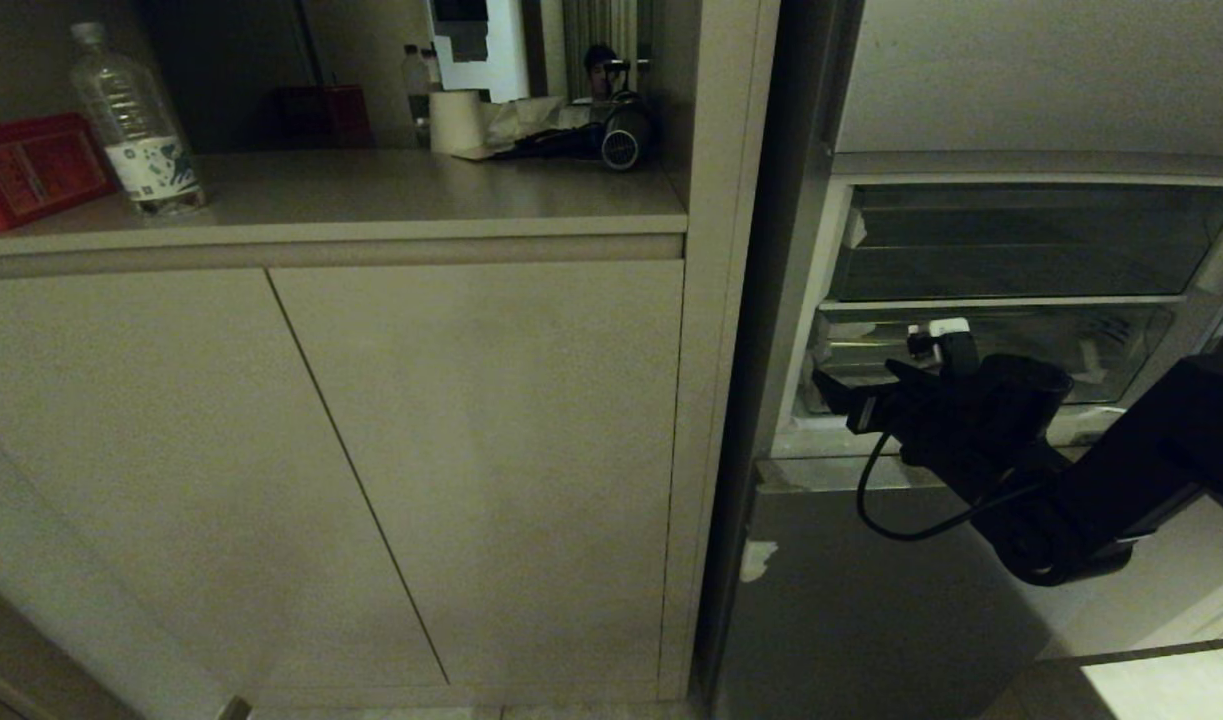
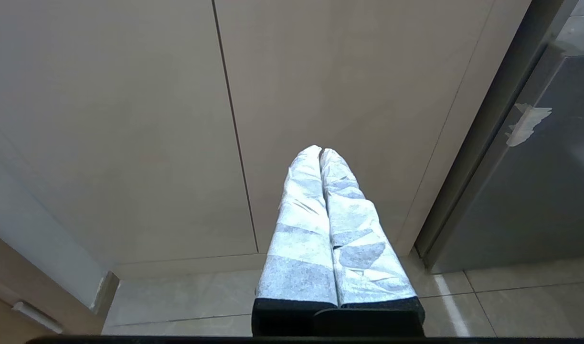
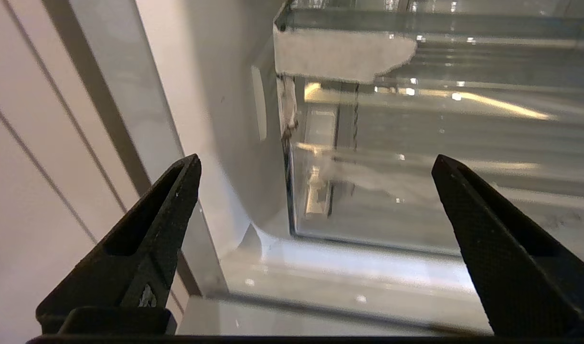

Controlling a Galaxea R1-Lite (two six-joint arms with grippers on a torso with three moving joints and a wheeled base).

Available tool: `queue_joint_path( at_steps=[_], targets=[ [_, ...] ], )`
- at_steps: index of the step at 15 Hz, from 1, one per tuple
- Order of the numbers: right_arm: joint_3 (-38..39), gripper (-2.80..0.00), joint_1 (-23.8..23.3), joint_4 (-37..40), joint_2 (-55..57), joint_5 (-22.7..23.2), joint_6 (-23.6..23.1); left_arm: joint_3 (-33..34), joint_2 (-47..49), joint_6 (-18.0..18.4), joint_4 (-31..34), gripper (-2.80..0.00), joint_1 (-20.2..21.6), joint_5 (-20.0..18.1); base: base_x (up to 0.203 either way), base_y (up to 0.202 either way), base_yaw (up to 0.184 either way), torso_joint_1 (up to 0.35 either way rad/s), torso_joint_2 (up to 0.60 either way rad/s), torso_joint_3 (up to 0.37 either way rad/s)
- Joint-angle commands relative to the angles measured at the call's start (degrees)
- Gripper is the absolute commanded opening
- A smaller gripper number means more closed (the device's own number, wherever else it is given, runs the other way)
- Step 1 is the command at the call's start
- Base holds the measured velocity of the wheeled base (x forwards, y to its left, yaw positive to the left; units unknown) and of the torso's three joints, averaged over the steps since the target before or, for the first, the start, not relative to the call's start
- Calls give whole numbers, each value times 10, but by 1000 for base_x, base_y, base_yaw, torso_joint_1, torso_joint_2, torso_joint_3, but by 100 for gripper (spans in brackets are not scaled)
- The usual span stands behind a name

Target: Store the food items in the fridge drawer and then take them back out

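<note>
The cabinet (image 1: 321, 450) fills the left of the head view, its top shelf (image 1: 371, 195) carrying a water bottle (image 1: 136, 120), a red box (image 1: 31, 165) and some clutter further back; none of it is near the work; to its right stands the fridge (image 1: 871, 600), its upper compartment open above a closed grey lower door with a pale tape scrap (image 1: 759, 558); inside, the fridge drawer (image 1: 1101, 345) sits low under a darker shelf, clear-walled, with whitish tape (image 3: 339, 55) on its front corner in the right wrist view; no food items show in any view, and I cannot tell whether they lie inside the drawer behind the reflections; so the first risk is reaching for something that is not where the arm expects it. The right arm reaches in from the right with the right gripper (image 1: 851, 400) just in front of the drawer's left end, jaws spread wide and empty; in the wrist view they straddle the drawer's corner and the fridge's inner side wall, so one finger could strike that wall or slip into the gap beside the drawer rather than catch its front; a hold that far to one side might also skew the drawer and jam it when pulled; the clear, glossy plastic may let the fingers slide off; the loose cable (image 1: 886, 510) under the wrist could snag on the ledge. The left gripper (image 2: 320, 157) hangs parked by the cabinet doors, its wrapped fingers (image 2: 301, 229) pressed together on nothing.
</note>
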Motion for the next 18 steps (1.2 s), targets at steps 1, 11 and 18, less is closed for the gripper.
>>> queue_joint_path(
  at_steps=[1,11,18],
  targets=[
    [-15,0,0,-5,10,1,0,0,0,0,0,-280,0,0,0,0,0,0,0,0],
    [-53,0,0,-4,26,1,4,1,0,0,0,-280,0,0,0,0,0,0,0,0],
    [-87,0,0,-1,43,-6,4,0,0,0,0,-280,0,0,0,0,0,0,0,0]
  ],
)
